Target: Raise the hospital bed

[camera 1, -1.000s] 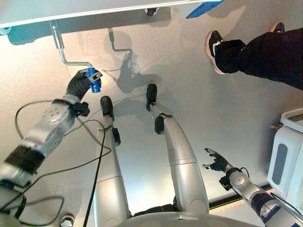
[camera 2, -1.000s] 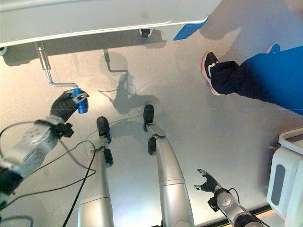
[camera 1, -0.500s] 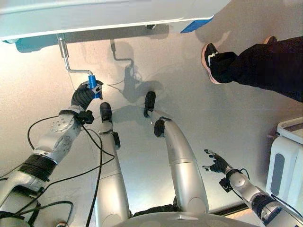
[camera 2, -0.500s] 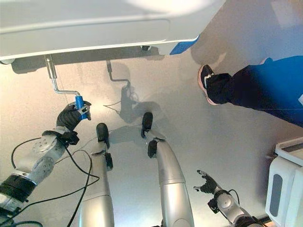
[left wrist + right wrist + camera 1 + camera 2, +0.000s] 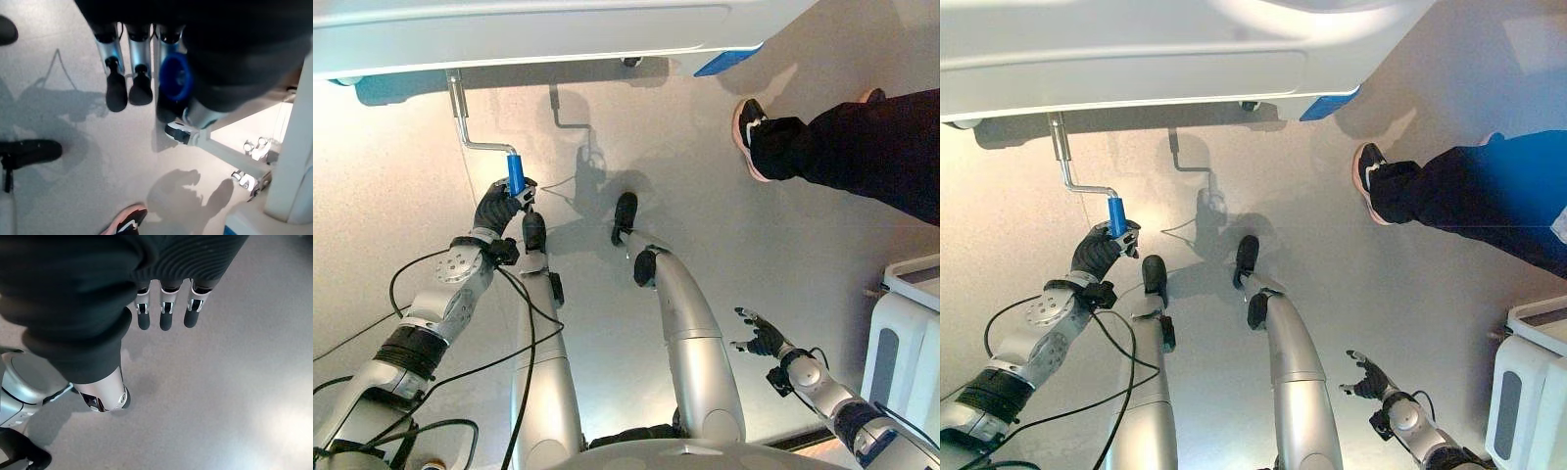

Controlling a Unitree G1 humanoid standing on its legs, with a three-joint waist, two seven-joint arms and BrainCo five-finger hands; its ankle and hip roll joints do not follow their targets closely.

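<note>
The white hospital bed's frame (image 5: 538, 34) runs across the top of both eye views. A bent metal crank (image 5: 462, 113) hangs from it and ends in a blue grip (image 5: 516, 173). My left hand (image 5: 499, 207) is shut on that blue grip (image 5: 174, 77), with the fingers curled round it from below. My right hand (image 5: 760, 339) hangs low at the lower right with its fingers spread and nothing in it; its straight fingers (image 5: 163, 313) point at bare floor.
A person's legs in dark trousers and a pink-soled shoe (image 5: 749, 127) stand at the right near the bed's blue corner (image 5: 727, 61). A white cabinet (image 5: 899, 338) stands at the far right. Grey floor lies between.
My left hand has shifted the blue grip only slightly, and it is still to the right of the crank's shaft. The camera has shifted. The right hand stays put.
</note>
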